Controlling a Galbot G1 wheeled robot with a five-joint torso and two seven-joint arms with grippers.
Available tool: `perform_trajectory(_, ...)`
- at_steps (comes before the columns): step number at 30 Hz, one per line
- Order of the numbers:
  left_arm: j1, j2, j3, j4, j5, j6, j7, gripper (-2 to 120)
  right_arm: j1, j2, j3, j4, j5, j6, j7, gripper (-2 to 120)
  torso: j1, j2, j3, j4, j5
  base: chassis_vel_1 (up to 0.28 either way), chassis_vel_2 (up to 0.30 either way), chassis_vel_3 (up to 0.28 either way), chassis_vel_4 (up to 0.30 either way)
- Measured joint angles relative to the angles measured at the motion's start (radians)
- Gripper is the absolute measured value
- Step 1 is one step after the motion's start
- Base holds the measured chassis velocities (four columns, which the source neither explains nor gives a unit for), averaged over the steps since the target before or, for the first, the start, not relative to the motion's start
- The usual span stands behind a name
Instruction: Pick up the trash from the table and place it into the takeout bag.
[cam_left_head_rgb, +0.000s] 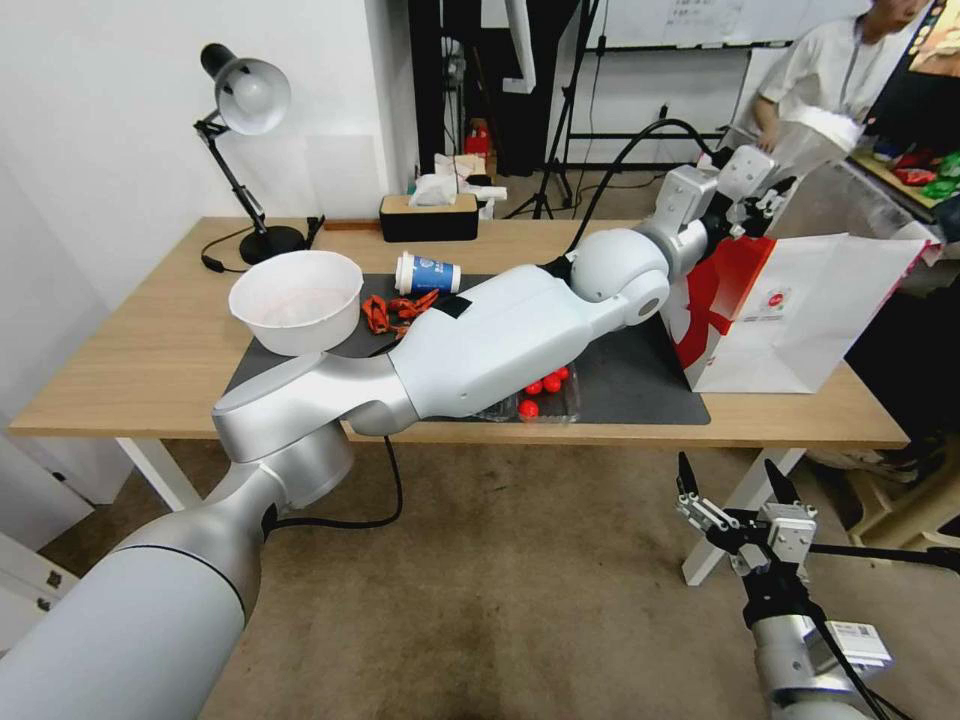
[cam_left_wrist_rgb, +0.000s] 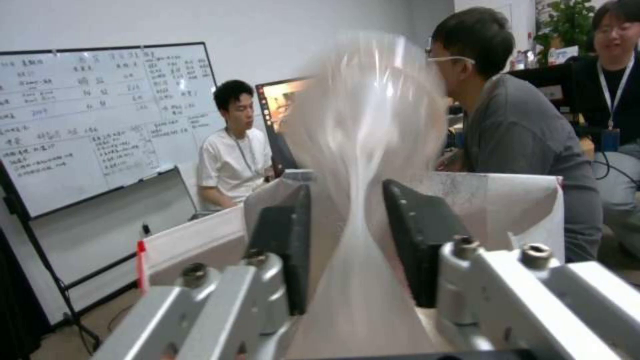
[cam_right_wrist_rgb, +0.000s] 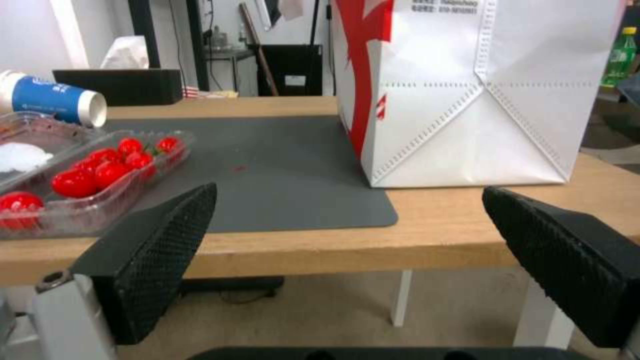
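My left arm reaches across the table (cam_left_head_rgb: 150, 350) to the takeout bag (cam_left_head_rgb: 800, 320) at its right end. The left gripper (cam_left_head_rgb: 765, 195) hangs just above the bag's open top, opening, with a thin clear plastic bag between its fingers. In the left wrist view its black fingers (cam_left_wrist_rgb: 287, 250) stand apart on either side of the clear plastic's narrow neck, with the bag's white rim (cam_left_wrist_rgb: 507, 200) behind. A white blue-labelled paper cup (cam_left_head_rgb: 427, 273) lies on its side on the dark mat (cam_left_head_rgb: 630, 385). My right gripper (cam_left_head_rgb: 727, 465) waits open below the table's front edge, facing the bag (cam_right_wrist_rgb: 467, 115).
A white bowl (cam_left_head_rgb: 297, 298) and red crayfish shells (cam_left_head_rgb: 400, 308) sit on the mat's left part. A clear tray of red tomatoes (cam_right_wrist_rgb: 100, 170) lies near the front edge under my left forearm. A desk lamp (cam_left_head_rgb: 245, 100) and a tissue box (cam_left_head_rgb: 430, 215) stand at the back.
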Motion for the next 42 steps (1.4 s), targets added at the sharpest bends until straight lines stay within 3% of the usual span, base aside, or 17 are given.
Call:
perform_trajectory(5,0.0,0.001,-0.009,0.0,-0.002,0.001,-0.003,48,0.011,-0.008,-0.002,-0.005,0.008,0.0,0.001,100,0.0,0.0,0.0,0.0,0.0,0.0,0.0,0.0,0.0)
perform_trajectory(7,0.003,0.002,-0.022,0.0,-0.005,0.001,-0.011,59,0.016,-0.012,-0.003,-0.007,0.02,0.0,0.002,100,0.0,0.0,0.0,-0.0001,0.0,0.0,0.0,0.0,0.0)
perform_trajectory(10,0.006,0.003,-0.032,-0.004,-0.008,0.002,-0.02,65,0.019,-0.014,-0.003,-0.008,0.023,0.0,0.002,100,0.0,0.0,0.0,-0.0001,0.0,0.0,0.0,0.0,0.0)
perform_trajectory(11,0.011,0.009,-0.049,-0.017,-0.017,0.003,-0.037,74,0.021,-0.018,-0.003,-0.009,0.026,0.0,0.002,100,0.0,0.0,0.0,0.0,0.0,0.0,0.0,0.0,0.0)
perform_trajectory(16,0.025,0.024,-0.074,-0.05,-0.034,0.007,-0.064,88,0.025,-0.022,-0.004,-0.011,0.029,0.0,0.002,100,0.0,0.0,0.0,-0.0001,0.0,0.0,0.0,0.0,0.0)
perform_trajectory(20,0.061,0.07,-0.11,-0.126,-0.036,0.038,-0.104,99,0.029,-0.027,-0.007,-0.016,0.039,-0.001,0.002,100,0.0,0.0,0.0,-0.0002,-0.0001,0.0,0.0,0.0,0.0)
perform_trajectory(24,0.122,0.172,-0.145,-0.262,-0.035,0.122,-0.152,100,0.031,-0.036,-0.007,-0.02,0.051,-0.001,0.001,100,0.0,0.0,0.0,-0.0003,-0.0002,0.0,0.0,0.0,0.0)
perform_trajectory(25,0.131,0.186,-0.151,-0.276,-0.035,0.128,-0.154,100,0.031,-0.038,-0.007,-0.021,0.052,-0.001,0.001,100,0.0,0.0,0.0,-0.0003,-0.0002,0.0,0.0,0.0,0.0)
perform_trajectory(26,0.174,0.246,-0.176,-0.32,-0.029,0.14,-0.157,100,0.035,-0.043,-0.009,-0.027,0.056,-0.001,0.001,100,0.0,0.0,0.0,0.0001,-0.0004,0.0,0.0,0.0,0.0)
perform_trajectory(27,0.174,0.246,-0.176,-0.32,-0.029,0.14,-0.157,100,0.035,-0.043,-0.009,-0.027,0.056,-0.001,0.001,100,0.0,0.0,0.0,0.0001,-0.0004,0.0,0.0,0.0,0.0)
perform_trajectory(29,0.255,0.341,-0.232,-0.383,-0.004,0.145,-0.156,100,0.046,-0.049,-0.017,-0.04,0.062,-0.002,0.0,100,0.0,0.0,0.0,0.0004,-0.0005,0.0,0.0,0.0,0.0)
perform_trajectory(33,0.324,0.405,-0.276,-0.446,0.013,0.157,-0.156,100,0.049,-0.053,-0.021,-0.043,0.065,-0.002,0.0,100,0.0,0.0,0.0,0.0003,-0.0006,0.0,0.0,0.0,0.0)
perform_trajectory(34,0.39,0.457,-0.319,-0.514,0.044,0.171,-0.157,100,0.049,-0.057,-0.022,-0.043,0.066,-0.002,-0.001,100,0.0,0.0,0.0,0.0003,-0.0007,0.0,0.0,0.0,0.0)
perform_trajectory(39,0.517,0.53,-0.413,-0.624,0.088,0.188,-0.164,100,0.054,-0.067,-0.026,-0.042,0.07,-0.003,-0.001,100,0.0,0.0,0.0,-0.0001,-0.0007,0.0,0.0,0.0,0.0)
perform_trajectory(42,0.679,0.59,-0.519,-0.707,0.131,0.188,-0.166,100,0.059,-0.073,-0.037,-0.042,0.071,-0.004,-0.001,100,0.0,0.0,0.0,0.0,-0.0005,0.0,0.0,0.0,0.0)
